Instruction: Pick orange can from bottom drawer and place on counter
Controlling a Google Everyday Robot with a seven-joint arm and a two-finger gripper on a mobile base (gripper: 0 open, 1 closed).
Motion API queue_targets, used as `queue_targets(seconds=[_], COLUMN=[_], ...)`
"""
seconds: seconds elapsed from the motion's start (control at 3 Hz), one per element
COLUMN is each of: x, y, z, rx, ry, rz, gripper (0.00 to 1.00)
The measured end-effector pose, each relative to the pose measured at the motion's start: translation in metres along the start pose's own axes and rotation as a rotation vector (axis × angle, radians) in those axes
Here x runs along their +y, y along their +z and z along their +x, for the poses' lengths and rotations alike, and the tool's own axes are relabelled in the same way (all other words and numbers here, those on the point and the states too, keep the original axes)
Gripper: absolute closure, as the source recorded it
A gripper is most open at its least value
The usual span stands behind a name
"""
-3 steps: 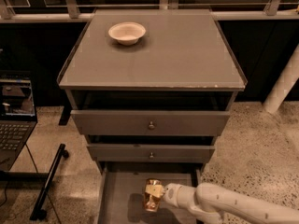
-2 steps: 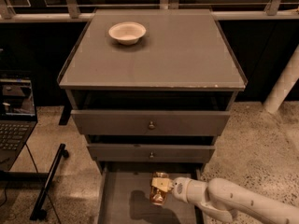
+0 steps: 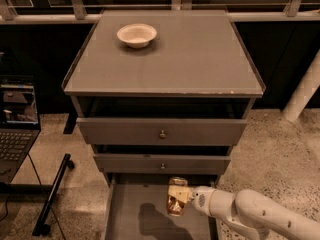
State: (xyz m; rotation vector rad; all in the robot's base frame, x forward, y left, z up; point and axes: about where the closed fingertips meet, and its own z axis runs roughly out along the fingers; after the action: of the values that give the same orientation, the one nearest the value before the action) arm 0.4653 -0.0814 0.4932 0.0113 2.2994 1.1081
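The orange can [image 3: 176, 201] is held upright in my gripper [image 3: 178, 194], lifted above the floor of the open bottom drawer [image 3: 130, 219]; its shadow lies on the drawer floor to its left. The gripper is shut on the can from the right side, at the end of my white arm [image 3: 255, 214], which reaches in from the lower right. The counter [image 3: 185, 54] is the flat grey top of the cabinet, well above and behind the can.
A white bowl [image 3: 136, 34] stands at the counter's back left. Two upper knobbed drawers [image 3: 162, 132] stick out slightly above the bottom one. A laptop [image 3: 17, 119] sits at the left, a black stand [image 3: 52, 194] on the floor beside it. A white post [image 3: 304, 91] stands at right.
The gripper has risen and shifted slightly right with the can, lifting it off the drawer floor toward the front of the middle drawer.
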Motion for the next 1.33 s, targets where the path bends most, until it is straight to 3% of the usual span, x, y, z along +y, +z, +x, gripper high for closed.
queue_targets(seconds=[0.33,0.67,1.33], x=[0.007,0.040,0.132], y=[0.004,-0.018,-0.087], z=[0.002,-0.014,-0.099], rx=[0.013,-0.009,-0.067], ry=[-0.003,-0.073,-0.326], rz=[-0.029,-0.034,0.026], gripper=[1.00,1.00,1.00])
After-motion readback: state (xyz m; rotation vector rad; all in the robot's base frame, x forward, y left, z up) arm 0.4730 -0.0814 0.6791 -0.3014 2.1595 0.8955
